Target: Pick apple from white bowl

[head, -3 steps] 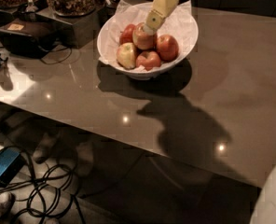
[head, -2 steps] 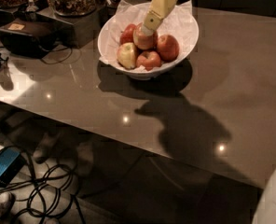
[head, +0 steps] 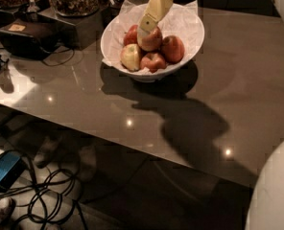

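Just the one camera view here, looking down on a dark glossy counter (head: 247, 80). The white bowl (head: 147, 74) is sitting close to the counter's far edge, roughly midway along it, and crinkled white paper (head: 186, 25) is lining it. The apple (head: 152, 40), the big red one with the tan blush, is lying on top of the pile in the middle of the bowl.

A cream-coloured arm (head: 159, 4) is reaching down from beyond the far edge, and the tool (head: 143, 31) is hovering above the apple. Honestly can't tell whether the tool is spread, pressed together or pinching the apple, since its tip is blending right into the fruit in this view.

A yellow-green apple (head: 131, 56) is resting in the bowl on the side toward the counter's left edge, and a darker red apple (head: 173, 48) is sitting on the side toward the right edge. A big shadow (head: 190, 123) is falling across the counter toward the near edge.

A black box (head: 27, 37) is sitting by the far left corner. Off the near edge, black cables (head: 46, 200) are coiling on the floor.
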Robot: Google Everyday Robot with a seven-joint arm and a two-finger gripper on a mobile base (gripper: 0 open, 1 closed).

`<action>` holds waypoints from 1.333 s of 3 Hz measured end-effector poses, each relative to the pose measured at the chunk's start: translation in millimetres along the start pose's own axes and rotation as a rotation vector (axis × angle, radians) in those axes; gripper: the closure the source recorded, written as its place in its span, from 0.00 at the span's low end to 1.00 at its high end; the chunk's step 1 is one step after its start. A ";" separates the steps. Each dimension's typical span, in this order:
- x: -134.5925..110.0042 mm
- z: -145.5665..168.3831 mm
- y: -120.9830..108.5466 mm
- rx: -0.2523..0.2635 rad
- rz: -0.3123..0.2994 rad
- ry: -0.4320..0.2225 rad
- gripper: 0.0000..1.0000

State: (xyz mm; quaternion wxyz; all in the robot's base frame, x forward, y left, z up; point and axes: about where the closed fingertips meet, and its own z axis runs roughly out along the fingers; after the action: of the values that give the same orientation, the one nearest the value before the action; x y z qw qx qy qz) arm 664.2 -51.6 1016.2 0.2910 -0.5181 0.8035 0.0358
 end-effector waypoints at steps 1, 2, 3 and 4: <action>0.8 8.8 -6.7 0.004 -0.004 0.002 0.12; 2.4 16.9 -12.9 0.018 -0.013 0.018 0.21; 3.7 24.9 -17.1 0.026 -0.026 0.035 0.22; 5.2 35.3 -17.2 0.024 -0.037 0.057 0.22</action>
State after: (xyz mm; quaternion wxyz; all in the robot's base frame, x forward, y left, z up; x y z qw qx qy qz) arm 692.5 -51.0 988.6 0.2747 -0.5302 0.8021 0.0060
